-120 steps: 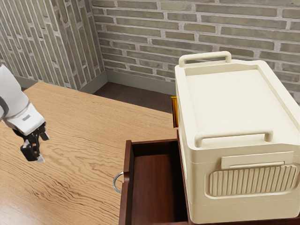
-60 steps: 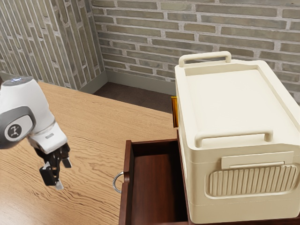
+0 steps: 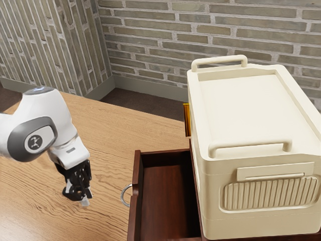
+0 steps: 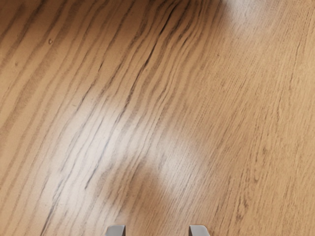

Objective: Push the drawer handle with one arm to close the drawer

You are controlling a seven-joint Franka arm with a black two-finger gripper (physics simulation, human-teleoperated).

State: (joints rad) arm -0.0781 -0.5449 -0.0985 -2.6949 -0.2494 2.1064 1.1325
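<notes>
The ring handle (image 3: 122, 195) is seen on the front of the drawer (image 3: 134, 216), still pulled out, the cream case (image 3: 251, 110) at its 3 o'clock in the exterior view. And now the gap is narrowed: the gripper (image 3: 86, 198), fingers spread and empty, has been brought near the handle's 9 o'clock, apparently low over the worktop (image 3: 113, 145). Contact, then a 3 o'clock push, is needed.
</notes>
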